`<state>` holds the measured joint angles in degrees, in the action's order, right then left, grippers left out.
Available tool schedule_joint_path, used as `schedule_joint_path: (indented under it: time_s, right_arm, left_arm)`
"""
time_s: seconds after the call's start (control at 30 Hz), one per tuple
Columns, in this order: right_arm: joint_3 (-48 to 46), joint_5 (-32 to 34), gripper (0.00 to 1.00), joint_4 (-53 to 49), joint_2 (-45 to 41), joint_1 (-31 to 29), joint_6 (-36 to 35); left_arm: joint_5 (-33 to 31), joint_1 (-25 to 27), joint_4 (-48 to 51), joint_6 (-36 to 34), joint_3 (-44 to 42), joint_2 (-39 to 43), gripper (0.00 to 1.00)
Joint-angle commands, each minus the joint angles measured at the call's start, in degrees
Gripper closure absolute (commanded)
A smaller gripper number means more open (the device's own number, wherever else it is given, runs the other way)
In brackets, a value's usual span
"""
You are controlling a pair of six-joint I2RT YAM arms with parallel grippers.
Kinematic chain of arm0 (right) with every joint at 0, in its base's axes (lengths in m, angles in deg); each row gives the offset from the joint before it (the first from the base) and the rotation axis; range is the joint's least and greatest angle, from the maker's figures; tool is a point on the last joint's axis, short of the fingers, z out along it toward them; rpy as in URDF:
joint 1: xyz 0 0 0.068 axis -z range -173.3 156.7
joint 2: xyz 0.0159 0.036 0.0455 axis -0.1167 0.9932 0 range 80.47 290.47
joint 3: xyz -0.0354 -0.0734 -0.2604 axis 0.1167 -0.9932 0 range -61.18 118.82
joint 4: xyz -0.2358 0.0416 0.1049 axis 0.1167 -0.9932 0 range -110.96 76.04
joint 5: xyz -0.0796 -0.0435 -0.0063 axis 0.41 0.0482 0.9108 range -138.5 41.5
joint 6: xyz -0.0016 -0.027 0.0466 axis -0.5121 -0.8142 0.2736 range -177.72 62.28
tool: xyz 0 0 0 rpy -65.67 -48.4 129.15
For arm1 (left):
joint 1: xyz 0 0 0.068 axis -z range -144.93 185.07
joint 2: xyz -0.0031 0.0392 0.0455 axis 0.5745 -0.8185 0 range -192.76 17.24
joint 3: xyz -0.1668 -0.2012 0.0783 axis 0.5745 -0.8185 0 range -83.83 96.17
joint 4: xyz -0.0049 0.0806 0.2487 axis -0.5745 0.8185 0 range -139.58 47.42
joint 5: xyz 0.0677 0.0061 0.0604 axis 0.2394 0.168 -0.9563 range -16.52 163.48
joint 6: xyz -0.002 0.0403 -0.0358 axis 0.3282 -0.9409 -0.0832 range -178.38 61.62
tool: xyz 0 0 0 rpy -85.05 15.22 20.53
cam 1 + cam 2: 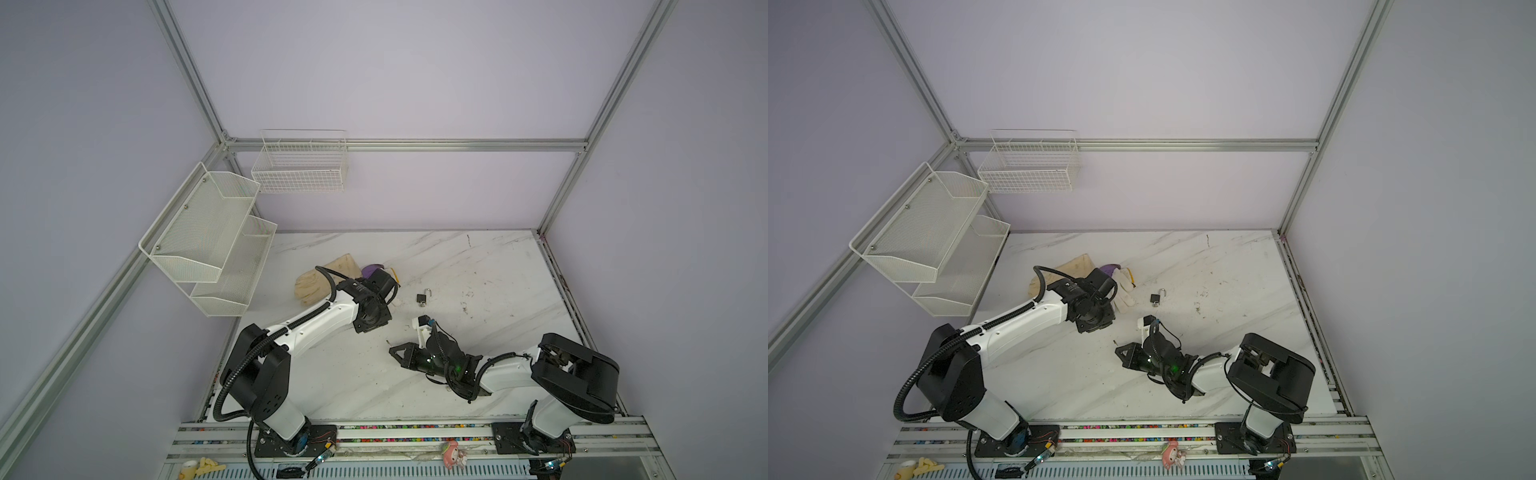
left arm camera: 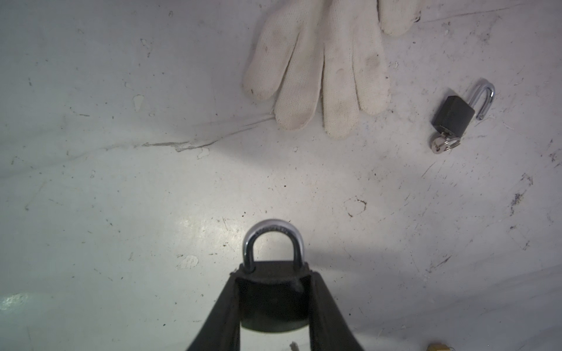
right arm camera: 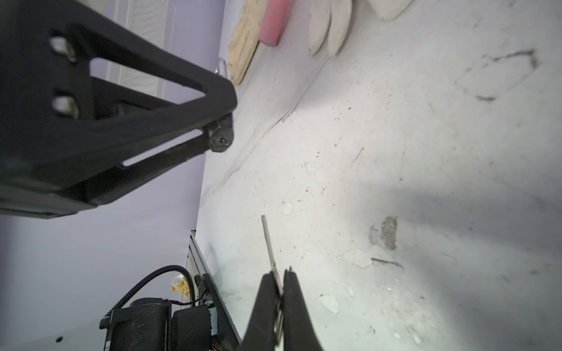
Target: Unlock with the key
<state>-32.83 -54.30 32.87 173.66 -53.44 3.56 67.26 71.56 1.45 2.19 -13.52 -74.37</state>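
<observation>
The left gripper [image 2: 273, 275] is clamping the closed padlock [image 2: 272, 299], keyhole facing outward, so the right gripper [image 1: 394, 352], around its 6 o'clock in a top view and pinching the key [image 3: 268, 240] blade-forward, can insert it

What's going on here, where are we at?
The left gripper holds a black padlock by its body, with the shackle closed. The right gripper is shut on a key, which points outward and is not yet in that lock; the two are apart. A smaller padlock lies on the table beside a white glove, its shackle open and a second key in it.
</observation>
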Motion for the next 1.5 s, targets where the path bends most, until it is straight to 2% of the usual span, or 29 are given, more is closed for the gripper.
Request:
schedule_joint_path:
  time_s: [0.0,0.4,0.93,1.47]
  right_arm:
    - [1.9,3.7,1.00,7.9,2.4,-0.5,4.8]
    - [6.7,6.8,1.00,12.4,8.2,-2.5,7.0]
    - [7.9,13.5,1.00,12.0,8.7,-3.8,10.0]
    - [10.0,15.2,1.00,11.1,9.1,-3.9,9.0]
  left_arm:
    - [-1.5,-0.3,0.7,1.2,3.8,1.8,0.97]
    - [-2.3,-0.6,-0.6,4.4,2.3,3.4,0.96]
    - [-3.4,-0.7,-1.2,7.5,0.7,5.8,0.97]
    - [-3.4,-0.7,-1.5,8.3,0.1,5.9,0.97]
